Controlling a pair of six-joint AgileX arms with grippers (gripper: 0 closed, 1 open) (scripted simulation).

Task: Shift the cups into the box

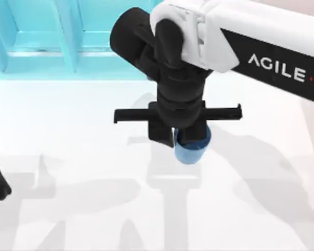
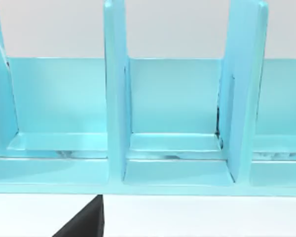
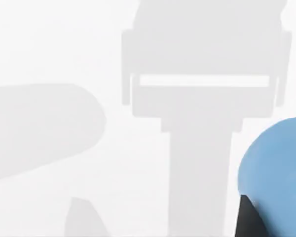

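A: While the right gripper [image 1: 191, 137] hangs over mid-table, what's in it?

B: Blue cup [image 1: 192, 146], directly under the wrist, pinched between the fingers. The cup looks lifted off the table [image 1: 68, 130], judging by its shadow. The right wrist view has the cup [image 3: 278, 163] just beside a dark finger [image 3: 249, 219].

A: Cup axis?

B: Roughly upright, in line with the gripper.

A: Box?

B: Box [image 1: 52, 42] lies beyond the gripper towards the table's far edge and off to its left. Dividers split it into compartments, and the left wrist view looks straight into them [image 2: 175, 113]. My guess: carry the cup away and leftward, then lower it in.

A: Left arm?

B: Parked at the table's left edge. Can't tell its gripper state. The right arm has the cup, so it's the one to finish.

A: Olive cup?

B: Can't place it.
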